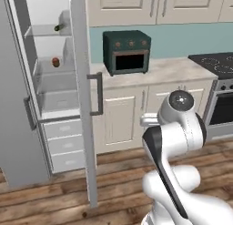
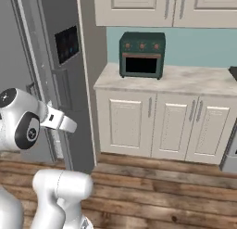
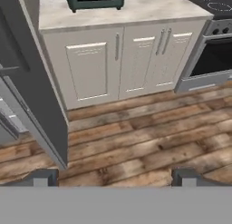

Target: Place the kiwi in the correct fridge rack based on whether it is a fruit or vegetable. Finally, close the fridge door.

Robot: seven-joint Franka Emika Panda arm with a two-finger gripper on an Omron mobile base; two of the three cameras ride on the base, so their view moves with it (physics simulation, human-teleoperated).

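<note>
With the kiwi (image 1: 55, 62) sitting on a rack upper left, the gripper (image 3: 113, 177) is hanging wide open and empty, needing to swing behind the fridge door (image 1: 83, 96) edge and push squarely.

stove (image 1: 217, 64) cropped, fridge item (image 1: 56, 62) too small

The open fridge door (image 1: 84, 96) stands edge-on, jutting out into the wooden floor (image 3: 136, 137) and barring the way from the right. To its left, the fridge shelves (image 1: 54, 83) are openly reachable.
</note>
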